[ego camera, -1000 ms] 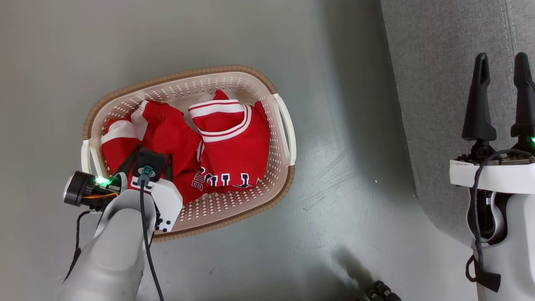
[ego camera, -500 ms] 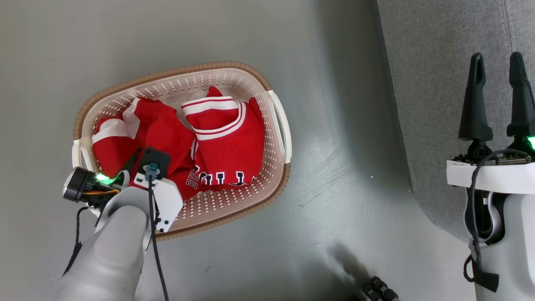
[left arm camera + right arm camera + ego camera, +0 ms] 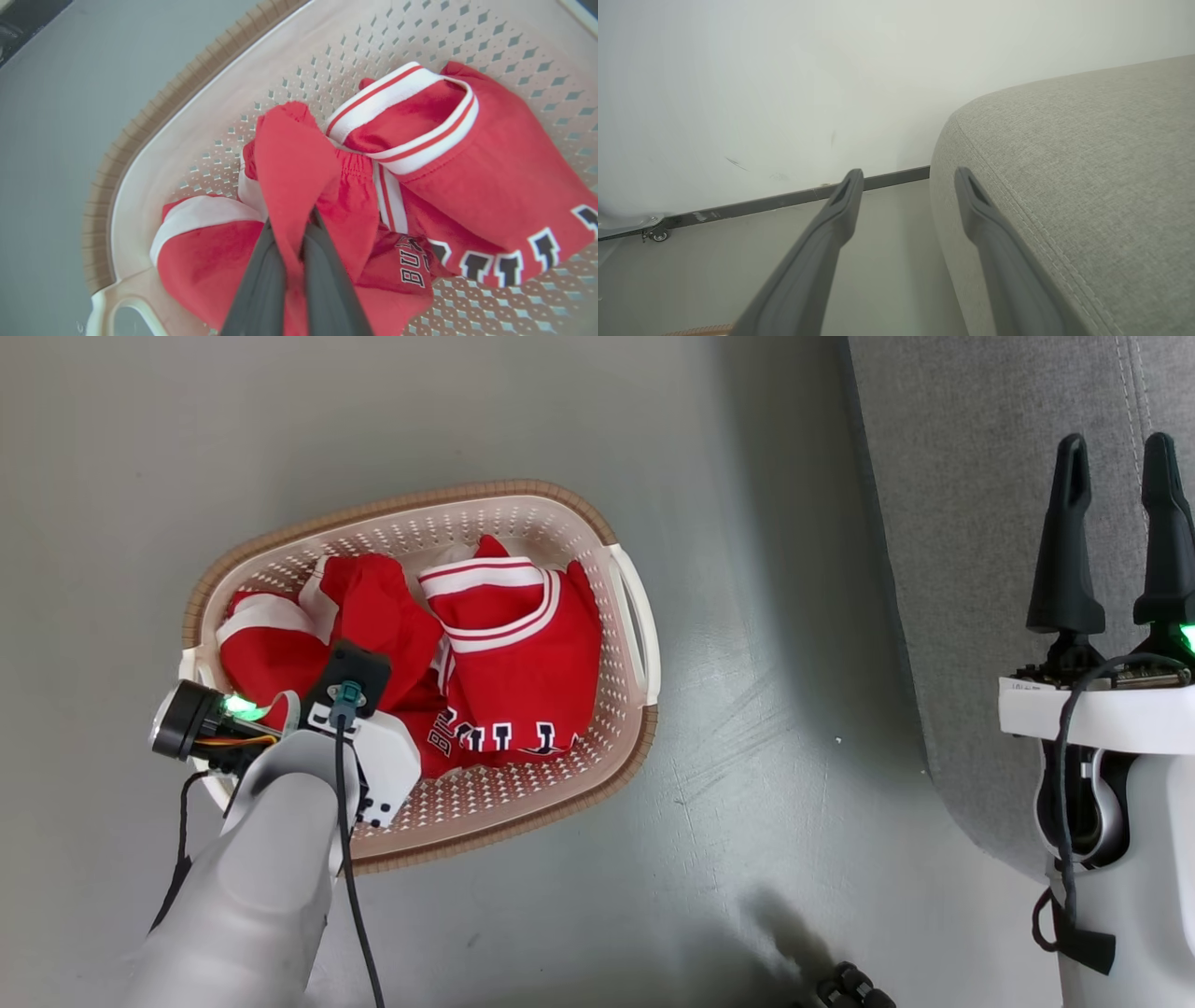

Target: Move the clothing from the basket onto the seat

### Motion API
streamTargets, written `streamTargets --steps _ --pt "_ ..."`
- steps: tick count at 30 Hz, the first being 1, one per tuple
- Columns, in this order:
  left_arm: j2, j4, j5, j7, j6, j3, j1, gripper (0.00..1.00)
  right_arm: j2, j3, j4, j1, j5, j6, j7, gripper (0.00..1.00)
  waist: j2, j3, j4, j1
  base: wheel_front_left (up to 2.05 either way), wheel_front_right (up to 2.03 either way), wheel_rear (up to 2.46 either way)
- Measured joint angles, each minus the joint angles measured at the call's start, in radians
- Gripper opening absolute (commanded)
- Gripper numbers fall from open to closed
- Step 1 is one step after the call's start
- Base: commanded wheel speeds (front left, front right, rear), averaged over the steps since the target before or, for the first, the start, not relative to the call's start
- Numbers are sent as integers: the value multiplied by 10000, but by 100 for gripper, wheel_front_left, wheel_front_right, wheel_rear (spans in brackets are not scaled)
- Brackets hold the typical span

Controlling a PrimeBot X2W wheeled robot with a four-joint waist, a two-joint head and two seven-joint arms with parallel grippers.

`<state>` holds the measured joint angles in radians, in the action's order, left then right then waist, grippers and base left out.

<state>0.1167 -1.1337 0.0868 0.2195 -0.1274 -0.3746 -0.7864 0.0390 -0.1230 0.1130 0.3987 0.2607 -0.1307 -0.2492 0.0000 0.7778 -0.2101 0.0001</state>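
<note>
**Left gripper (image 3: 293,224) clamped on red cloth, none on the seat (image 3: 980,476) yet**

Down in the basket (image 3: 411,504), its two dark fingers are pressed tight together with a ridge of red fabric nipped between them. The cloth stands up in a peak above the tips. The right gripper (image 3: 1117,446) hangs well off to the other side, over the near edge of the seat, jaws wide apart and nothing in them.

I'd call the job barely begun. All the clothing (image 3: 485,653) lies inside the basket, which sits on the grey floor (image 3: 747,803) apart from the seat, and no red shows on the stretch of upholstery I can see. One piece is gripped. Lifting it clear, carrying it across and letting go are all to come, then the same again for the second piece.

The pinched garment (image 3: 299,158) fills the basket's left half. It is crumpled, with a broad white band across a lower fold and what looks like a gathered elastic edge beside the fingers. The lettered garment (image 3: 495,158) lies flatter on the right. Its opening is trimmed in white with thin red stripes, and big black letters edged in white run along its lower hem. A smaller fold printed "BU" is tucked between the two, and I can't tell which piece it belongs to. They overlap there, so the second may well drag a little when the first goes up.
</note>
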Motion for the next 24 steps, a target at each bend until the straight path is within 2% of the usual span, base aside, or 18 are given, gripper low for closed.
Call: streamTargets --steps 16,24 --pt "-161 1078 -508 290 -48 324 140 0 10 109 316 123 -4 0 -2 100 0 -646 302 0 0 0 0" --pt "-153 2800 -671 311 -63 384 406 0 36 255 545 123 -242 0 -2 100 0 -1227 532 0 0 0 0"
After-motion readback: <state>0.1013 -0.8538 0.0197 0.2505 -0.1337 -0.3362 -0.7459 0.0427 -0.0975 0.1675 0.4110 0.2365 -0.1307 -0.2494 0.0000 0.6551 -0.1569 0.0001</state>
